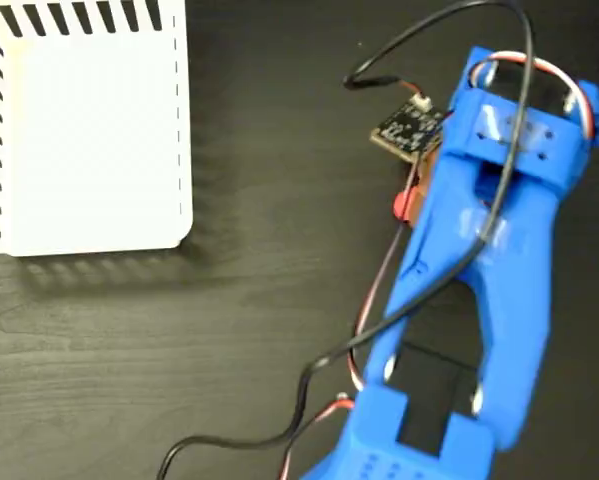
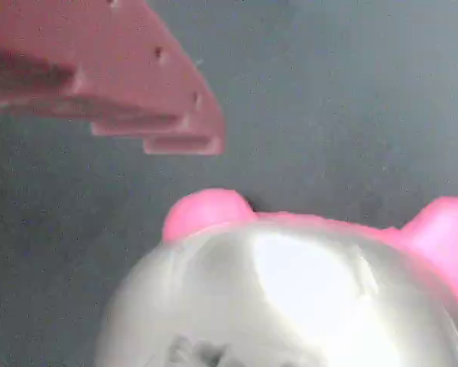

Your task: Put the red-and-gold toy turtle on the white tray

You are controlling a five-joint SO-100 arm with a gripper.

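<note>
Turtle (image 2: 290,298) filling wrist view, shell up, heading unclear, claw finger (image 2: 137,92) above

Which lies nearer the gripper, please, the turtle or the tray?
The turtle: its shiny shell fills the wrist view just below a finger, while the tray sits far off at the fixed view's upper left.

Seen from the wrist, the squishy toy turtle (image 2: 290,298) with its shiny domed shell and pink-red limbs fills the lower frame on a dark grey table surface (image 2: 351,99), while one reddish plastic gripper finger (image 2: 129,84) juts from the upper left, apart from it.
</note>
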